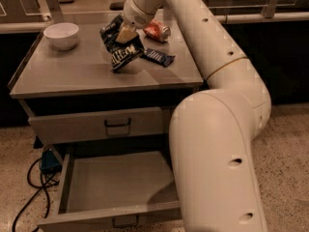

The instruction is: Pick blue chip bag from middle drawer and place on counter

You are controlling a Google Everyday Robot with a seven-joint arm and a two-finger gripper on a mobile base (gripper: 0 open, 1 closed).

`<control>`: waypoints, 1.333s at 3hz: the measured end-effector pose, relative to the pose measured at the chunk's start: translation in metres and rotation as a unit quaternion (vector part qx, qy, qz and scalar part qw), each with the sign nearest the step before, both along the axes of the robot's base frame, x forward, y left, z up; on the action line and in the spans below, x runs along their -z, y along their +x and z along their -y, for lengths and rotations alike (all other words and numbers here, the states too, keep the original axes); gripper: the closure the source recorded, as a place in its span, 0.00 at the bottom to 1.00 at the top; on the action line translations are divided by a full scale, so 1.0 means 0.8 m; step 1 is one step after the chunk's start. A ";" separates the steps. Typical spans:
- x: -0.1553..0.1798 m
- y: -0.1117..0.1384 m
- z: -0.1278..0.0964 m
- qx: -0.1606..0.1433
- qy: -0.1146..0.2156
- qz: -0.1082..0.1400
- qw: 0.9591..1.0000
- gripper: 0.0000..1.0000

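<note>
My gripper (124,34) is shut on the blue chip bag (121,54), a crumpled navy bag with white lettering. It holds the bag over the middle of the counter (67,74), with the bag's lower end at or just above the surface. The middle drawer (72,190) stands pulled open below, and its inside shows nothing in it. My arm reaches in from the right and covers the drawer's right side.
A white bowl (61,35) sits at the counter's back left. A red crushed can (157,30) and a small flat blue bar wrapper (157,57) lie right of the bag. The upper drawer front (96,124) is closed. Cables and a blue object (47,161) lie on the floor at left.
</note>
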State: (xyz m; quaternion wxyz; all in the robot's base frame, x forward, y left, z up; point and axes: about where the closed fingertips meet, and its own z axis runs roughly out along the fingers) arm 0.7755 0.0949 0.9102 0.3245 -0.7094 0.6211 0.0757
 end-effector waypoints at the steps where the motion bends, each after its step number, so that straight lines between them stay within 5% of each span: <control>1: 0.016 0.011 0.001 0.004 0.001 -0.005 1.000 1.00; 4: 0.016 0.011 0.001 0.004 0.001 -0.005 1.000 0.35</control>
